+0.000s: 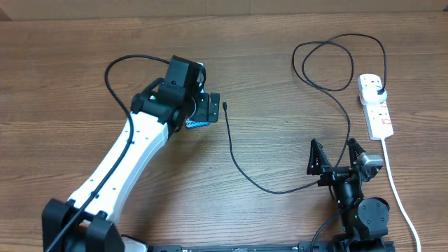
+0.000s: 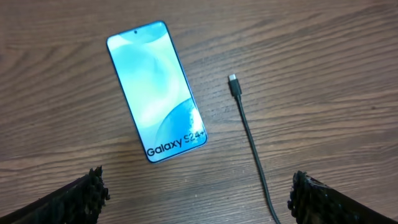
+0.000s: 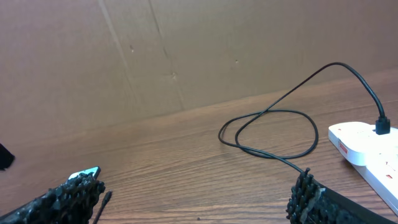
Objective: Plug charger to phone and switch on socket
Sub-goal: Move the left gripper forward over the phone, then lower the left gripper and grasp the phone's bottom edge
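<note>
The phone lies flat on the wooden table, its blue-cyan screen up. In the overhead view only a blue sliver of the phone shows under my left gripper, which hovers open above it with nothing between its fingers. The charger's connector tip rests just right of the phone, apart from it. The black cable runs across the table, loops, and ends in a plug seated in the white socket. My right gripper stands open and empty near the front edge, left of the socket.
The socket's thick white cord trails toward the front right edge, beside the right arm. A brown cardboard wall closes the far side of the table. The cable loop lies ahead of the right gripper.
</note>
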### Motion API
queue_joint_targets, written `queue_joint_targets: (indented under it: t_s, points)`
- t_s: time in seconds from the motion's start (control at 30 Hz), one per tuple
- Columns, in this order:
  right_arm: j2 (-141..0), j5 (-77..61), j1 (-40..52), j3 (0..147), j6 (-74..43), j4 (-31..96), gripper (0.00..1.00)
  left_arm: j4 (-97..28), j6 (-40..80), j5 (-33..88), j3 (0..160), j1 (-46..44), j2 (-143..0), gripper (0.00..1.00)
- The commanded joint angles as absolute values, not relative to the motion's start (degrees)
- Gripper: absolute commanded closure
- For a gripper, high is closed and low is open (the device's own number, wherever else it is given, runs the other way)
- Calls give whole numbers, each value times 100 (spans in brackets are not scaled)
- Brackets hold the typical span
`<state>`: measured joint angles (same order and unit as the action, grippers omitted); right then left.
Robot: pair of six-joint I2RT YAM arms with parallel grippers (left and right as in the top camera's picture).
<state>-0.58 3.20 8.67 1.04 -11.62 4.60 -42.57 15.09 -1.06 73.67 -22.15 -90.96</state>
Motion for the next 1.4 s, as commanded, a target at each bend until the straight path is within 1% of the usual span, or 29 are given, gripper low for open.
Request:
queue_joint_targets:
  t_s: [0.0, 0.1, 0.3, 0.67, 0.9, 1.2, 1.37]
  points:
    - [-16, 329, 899, 45, -1177, 443, 0, -4200, 2029, -123, 7496, -2244, -9314, 0]
    - [-16, 329, 899, 45, -1179, 443, 0, -4154, 2665, -325, 7498, -2241, -9494, 0]
    - [-16, 329, 899, 45, -1179, 443, 0, -4150, 3389, -357, 7710, -2241, -10044, 0]
    - [-16, 329, 899, 45, -1179, 443, 0, -5487, 3481, -784, 9498, -2169, -11703, 0]
    - [-16, 329, 899, 45, -1179, 443, 0, -5457, 3470, -397, 9743, -1949, -12289, 0]
    - [-16, 329, 899, 45, -1177, 443, 0, -5354, 3225, -364, 9741, -1898, -12516, 0]
    - [-16, 329, 899, 45, -1177, 443, 0, -5352, 3208, -537, 9738, -1898, -12521, 0]
